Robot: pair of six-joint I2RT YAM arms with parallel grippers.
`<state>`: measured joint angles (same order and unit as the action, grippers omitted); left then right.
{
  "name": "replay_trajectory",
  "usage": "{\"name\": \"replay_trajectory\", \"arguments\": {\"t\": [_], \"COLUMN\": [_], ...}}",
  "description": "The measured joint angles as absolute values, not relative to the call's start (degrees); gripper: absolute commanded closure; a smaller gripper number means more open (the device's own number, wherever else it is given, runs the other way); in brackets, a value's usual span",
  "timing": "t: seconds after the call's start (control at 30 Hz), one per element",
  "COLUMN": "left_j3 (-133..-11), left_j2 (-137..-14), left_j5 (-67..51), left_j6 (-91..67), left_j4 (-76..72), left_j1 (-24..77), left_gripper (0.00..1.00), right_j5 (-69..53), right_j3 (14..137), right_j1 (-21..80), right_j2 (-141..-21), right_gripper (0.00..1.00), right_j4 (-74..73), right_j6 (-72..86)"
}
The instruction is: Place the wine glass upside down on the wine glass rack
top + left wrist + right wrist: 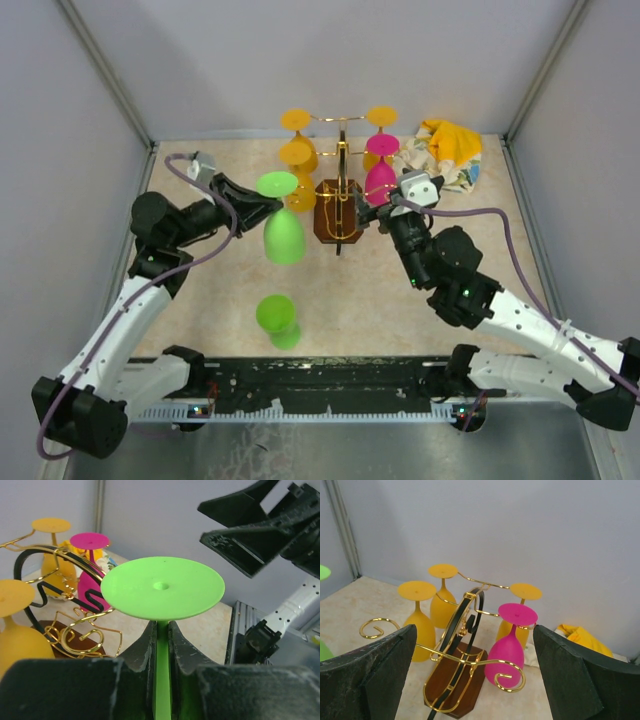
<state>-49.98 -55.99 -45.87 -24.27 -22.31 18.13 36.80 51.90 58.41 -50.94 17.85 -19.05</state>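
Observation:
My left gripper (262,206) is shut on the stem of a green wine glass (284,235) and holds it upside down, foot up, just left of the wine glass rack (338,205). In the left wrist view the fingers (142,647) clamp the green stem under the round foot (162,587). The rack is gold wire on a brown wooden base (457,680), with yellow glasses (417,625) and a pink glass (512,647) hanging upside down. My right gripper (372,213) is open and empty at the rack's right side, its fingers (385,675) framing the rack.
A second green glass (277,318) stands upright on the table near the front. A yellow and patterned cloth (445,150) lies at the back right. Grey walls close in the table on three sides.

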Motion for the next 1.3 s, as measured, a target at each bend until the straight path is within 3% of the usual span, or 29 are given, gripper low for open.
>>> {"name": "replay_trajectory", "arguments": {"t": [0.3,0.57,1.3], "left_j3": [-41.21,-33.45,-30.92], "left_j2": [-56.51,-59.22,-73.14], "left_j5": [-50.89,-47.29,-39.03], "left_j6": [-22.41,-20.56,-16.25], "left_j4": [-32.18,-43.70,-62.67], "left_j1": [20.93,23.31,26.94], "left_gripper": [1.00,1.00,1.00], "right_j5": [39.05,39.44,39.86], "right_j3": [52.97,52.97,52.97], "right_j1": [58.41,58.39,58.41], "right_j2": [-50.19,-49.87,-47.72], "right_gripper": [0.01,0.01,0.01], "right_j4": [14.90,14.24,12.10], "right_j6": [-17.89,-18.00,-19.05]}}
